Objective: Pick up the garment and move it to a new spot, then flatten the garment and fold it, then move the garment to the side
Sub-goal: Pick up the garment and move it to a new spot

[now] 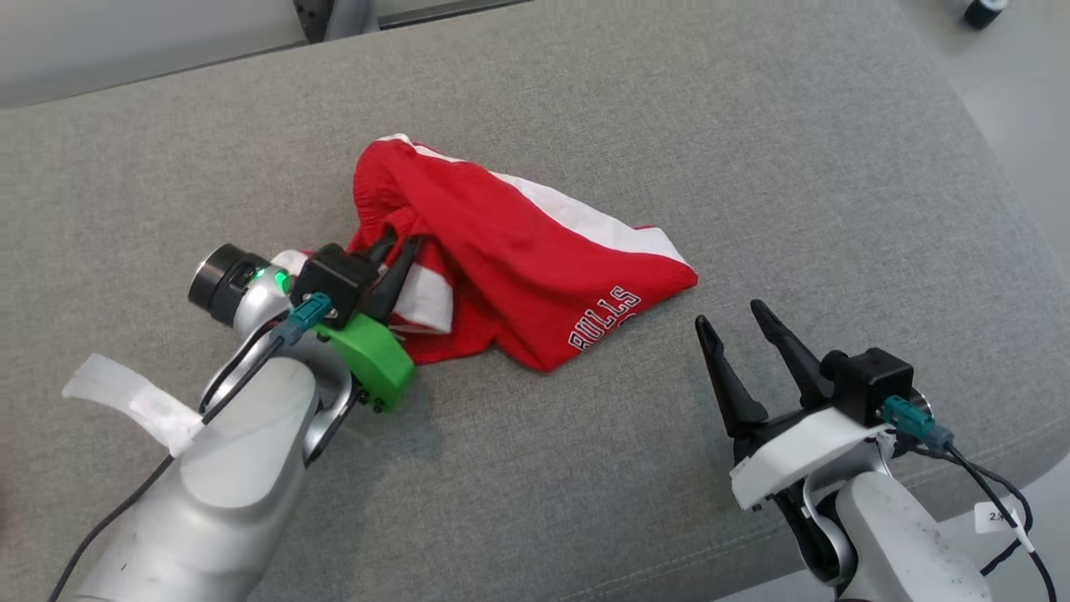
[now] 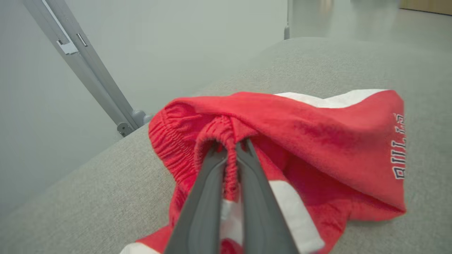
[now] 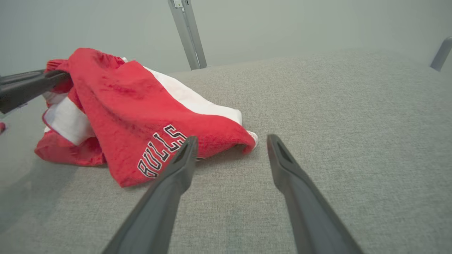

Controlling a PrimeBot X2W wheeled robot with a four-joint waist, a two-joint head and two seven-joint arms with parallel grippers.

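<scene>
Red garment [image 1: 535,259] clamped tight in the closed left gripper [image 1: 401,242].

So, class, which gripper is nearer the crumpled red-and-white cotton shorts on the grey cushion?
Left. The left gripper is shut on the gathered waistband of the shorts; the right gripper is open, apart from them, just off their lettered hem.
</scene>
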